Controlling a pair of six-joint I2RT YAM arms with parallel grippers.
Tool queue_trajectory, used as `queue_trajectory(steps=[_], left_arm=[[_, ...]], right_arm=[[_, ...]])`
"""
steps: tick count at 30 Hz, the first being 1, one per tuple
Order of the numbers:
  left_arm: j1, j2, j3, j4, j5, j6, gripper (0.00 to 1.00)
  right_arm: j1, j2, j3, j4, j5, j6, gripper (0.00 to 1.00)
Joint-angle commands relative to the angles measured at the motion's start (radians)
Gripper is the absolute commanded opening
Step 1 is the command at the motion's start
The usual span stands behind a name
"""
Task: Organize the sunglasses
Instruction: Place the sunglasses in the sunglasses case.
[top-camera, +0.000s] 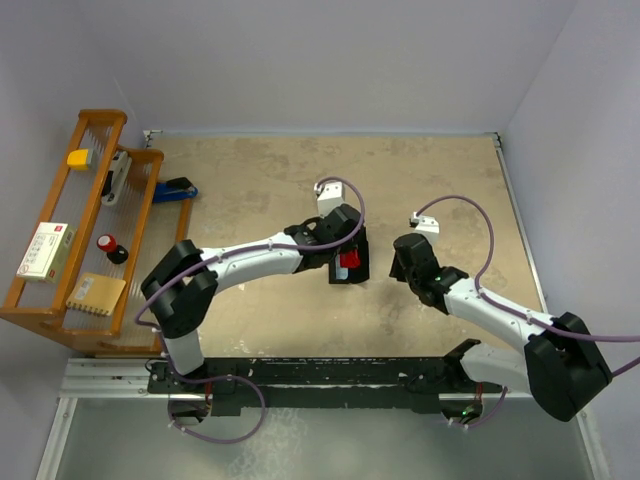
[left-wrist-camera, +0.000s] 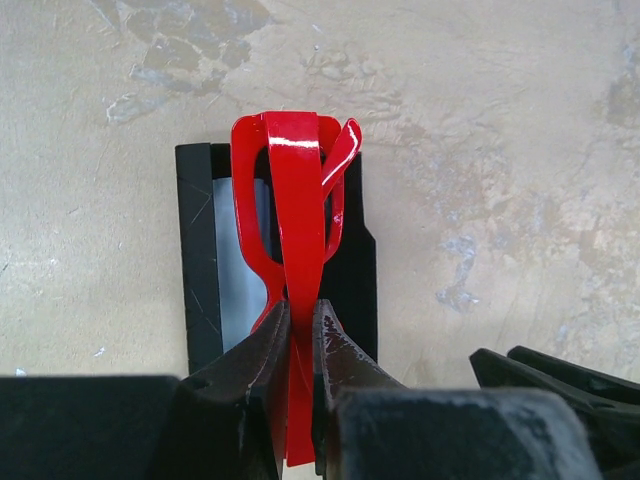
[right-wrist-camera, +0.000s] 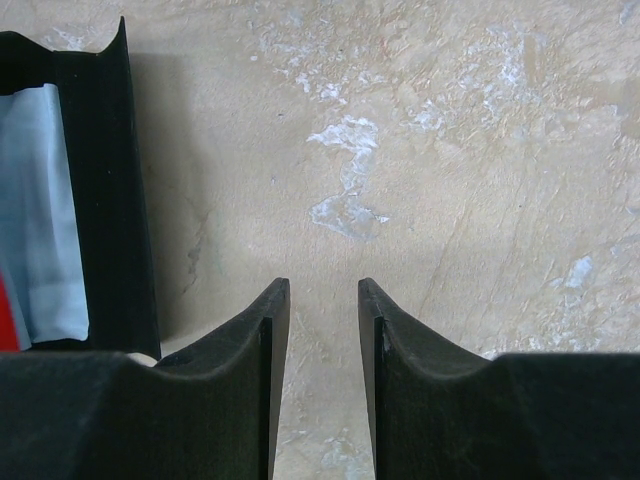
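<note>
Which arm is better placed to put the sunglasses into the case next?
Left. The left end effector is shut on the red sunglasses over the open black case; the right end effector is open and empty beside it.

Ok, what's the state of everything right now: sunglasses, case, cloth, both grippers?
sunglasses: clamped in the left gripper, over the case, not released yet.
case: open, lying flat.
cloth: lying inside the case.
left gripper: shut on the sunglasses.
right gripper: open, empty, beside the case.
</note>
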Motion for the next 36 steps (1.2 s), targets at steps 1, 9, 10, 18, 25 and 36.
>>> queue_trajectory(steps=[1, 9, 10, 18, 25, 36], left_arm=[[-0.004, 0.025, -0.02, 0.09, -0.029, -0.031, 0.0], [-0.007, 0.045, -0.049, 0.145, -0.012, -0.034, 0.0], [-0.008, 0.048, -0.051, 0.147, -0.009, -0.037, 0.0], [-0.007, 0.062, -0.072, 0.155, -0.005, -0.041, 0.0], [-0.007, 0.076, -0.071, 0.142, -0.001, -0.039, 0.0], [-0.005, 0.086, -0.08, 0.129, -0.006, -0.041, 0.0]], right_arm=[[-0.004, -0.018, -0.003, 0.009, 0.004, 0.011, 0.37], [-0.005, -0.005, -0.006, 0.012, -0.002, 0.01, 0.37], [-0.005, -0.004, -0.004, 0.012, -0.004, 0.009, 0.37], [-0.004, -0.014, -0.007, 0.012, -0.003, 0.006, 0.37], [-0.005, -0.011, -0.008, 0.014, -0.004, 0.006, 0.37], [-0.005, 0.001, -0.006, 0.021, -0.007, 0.003, 0.37]])
